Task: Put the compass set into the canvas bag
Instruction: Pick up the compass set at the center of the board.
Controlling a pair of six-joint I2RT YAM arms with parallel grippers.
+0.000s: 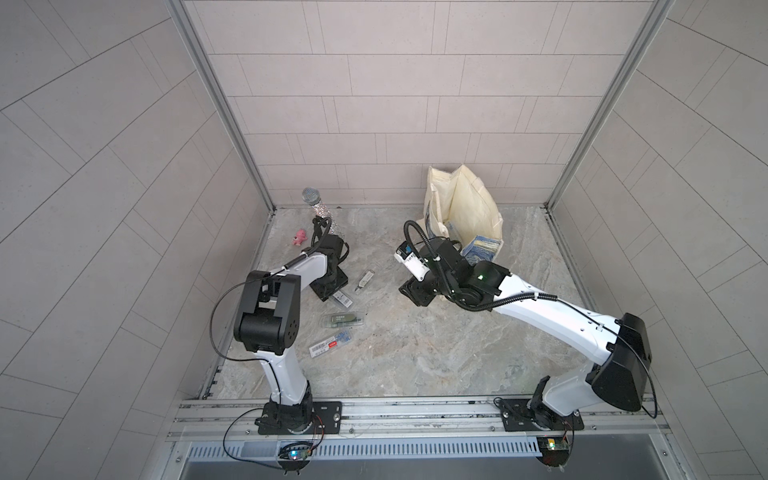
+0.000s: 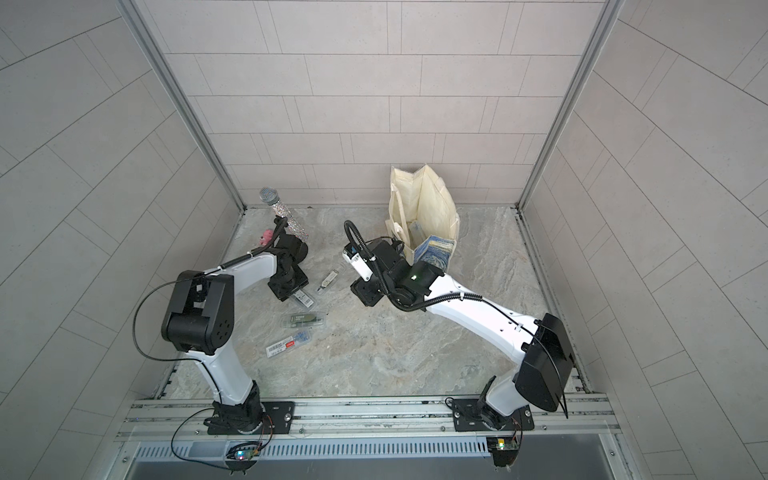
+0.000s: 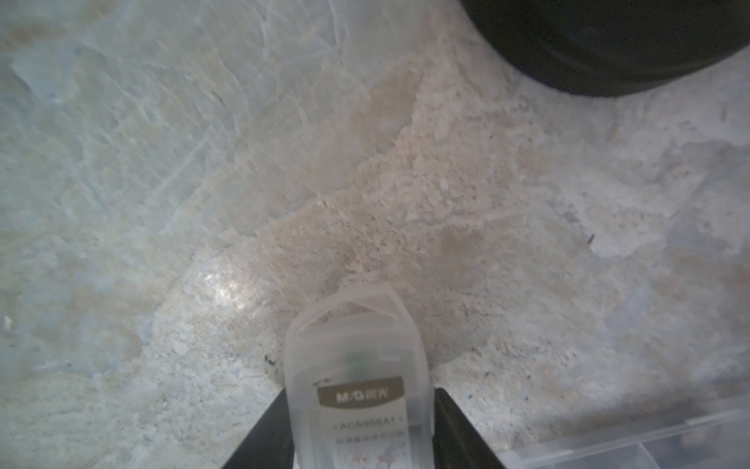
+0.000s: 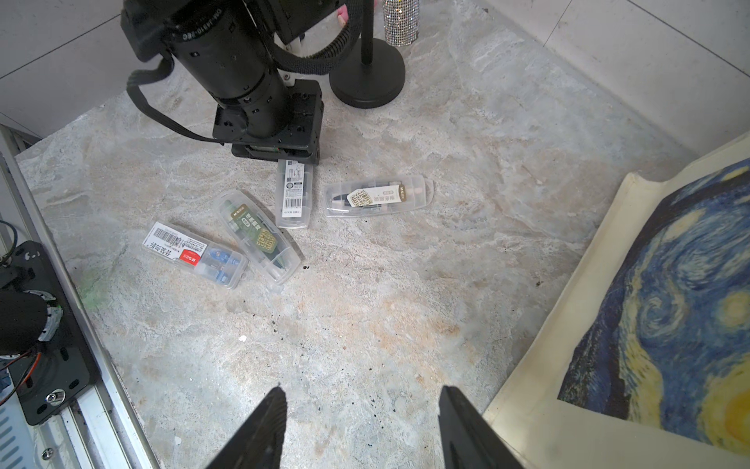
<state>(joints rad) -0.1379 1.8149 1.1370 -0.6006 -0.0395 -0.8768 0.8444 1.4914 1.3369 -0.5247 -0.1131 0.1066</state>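
Observation:
The compass set (image 3: pixel 357 385) is a clear plastic case with a brown label, lying flat on the stone tabletop (image 1: pixel 415 353). My left gripper (image 3: pixel 360 392) points down over one end of it, both black fingers pressed against its long sides. Its barcoded end (image 4: pixel 293 193) sticks out from under the left gripper (image 4: pixel 284 156) in the right wrist view. The canvas bag (image 1: pixel 469 208) stands upright and open at the back right, its cream lining showing. Its blue-and-yellow print (image 4: pixel 669 304) faces my right gripper (image 4: pixel 362 389), which hangs open and empty well above the table beside the bag.
Three more clear cases lie close by: a green-labelled one (image 4: pixel 259 235), a red-labelled one (image 4: pixel 195 253) and a beige-labelled one (image 4: pixel 377 197). A glittery microphone (image 1: pixel 318 205) on a black round-based stand (image 4: pixel 367 77) and a pink toy (image 1: pixel 299 237) sit at the back left.

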